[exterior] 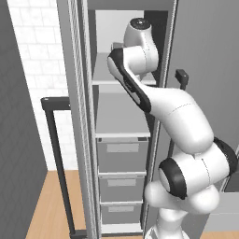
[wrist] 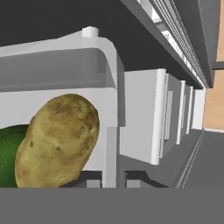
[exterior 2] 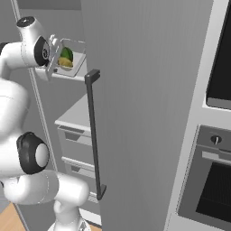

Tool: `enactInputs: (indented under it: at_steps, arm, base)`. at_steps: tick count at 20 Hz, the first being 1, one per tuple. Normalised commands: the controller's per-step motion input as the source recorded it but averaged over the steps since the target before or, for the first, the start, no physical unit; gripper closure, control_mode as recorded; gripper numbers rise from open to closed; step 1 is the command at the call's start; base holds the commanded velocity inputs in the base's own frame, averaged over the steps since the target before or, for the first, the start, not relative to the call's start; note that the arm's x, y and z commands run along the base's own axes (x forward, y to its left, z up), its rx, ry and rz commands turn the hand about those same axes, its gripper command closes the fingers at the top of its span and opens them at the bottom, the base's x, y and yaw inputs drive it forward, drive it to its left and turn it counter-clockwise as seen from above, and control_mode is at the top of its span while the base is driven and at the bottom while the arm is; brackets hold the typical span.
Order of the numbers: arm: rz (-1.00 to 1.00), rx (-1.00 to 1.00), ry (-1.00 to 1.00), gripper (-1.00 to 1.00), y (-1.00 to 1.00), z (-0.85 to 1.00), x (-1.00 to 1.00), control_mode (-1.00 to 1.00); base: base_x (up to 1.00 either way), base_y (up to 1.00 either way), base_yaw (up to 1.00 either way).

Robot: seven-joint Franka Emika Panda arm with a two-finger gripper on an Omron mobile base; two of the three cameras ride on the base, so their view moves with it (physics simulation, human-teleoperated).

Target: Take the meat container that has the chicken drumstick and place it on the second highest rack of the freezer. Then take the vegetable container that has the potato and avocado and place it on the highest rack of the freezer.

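Vegetable container (exterior 2: pixel 76 57) at the freezer's (exterior: pixel 122 140) highest rack (exterior 2: pixel 67 76)
Clear tray just ahead of the gripper (wrist: pixel 115 180); yellow-brown potato (wrist: pixel 57 140) close before the fingertips, dark green avocado (wrist: pixel 9 155) touching it.

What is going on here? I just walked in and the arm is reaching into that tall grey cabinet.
The white robot arm is reaching into the open tall grey freezer, holding a shallow pale grey container at an upper pale shelf. In it lie a yellow-brown potato and a dark green avocado. The gripper sits at the container's rim, with the grey drawers below.
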Motion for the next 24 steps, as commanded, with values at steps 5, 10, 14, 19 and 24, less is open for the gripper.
enactInputs:
  at_steps: [5,10,14,19,24]
  arm:
    - [-0.04,0.00,0.00,1.00,0.00,-0.05,0.36,-1.00]
    - [-0.01,0.00,0.00,1.00,0.00,-0.02,0.38,-1.00]
    - [0.00,0.00,0.00,1.00,0.00,-0.02,0.39,-1.00]
    - [0.00,0.00,0.00,1.00,0.00,-0.03,0.41,-1.00]
    - [0.00,0.00,0.00,-1.00,0.00,-0.02,0.46,-1.00]
  base:
    - [0.00,0.00,0.00]
    - [0.00,0.00,0.00]
    - [0.00,0.00,0.00]
    - [0.00,0.00,0.00]
    - [0.00,0.00,0.00]
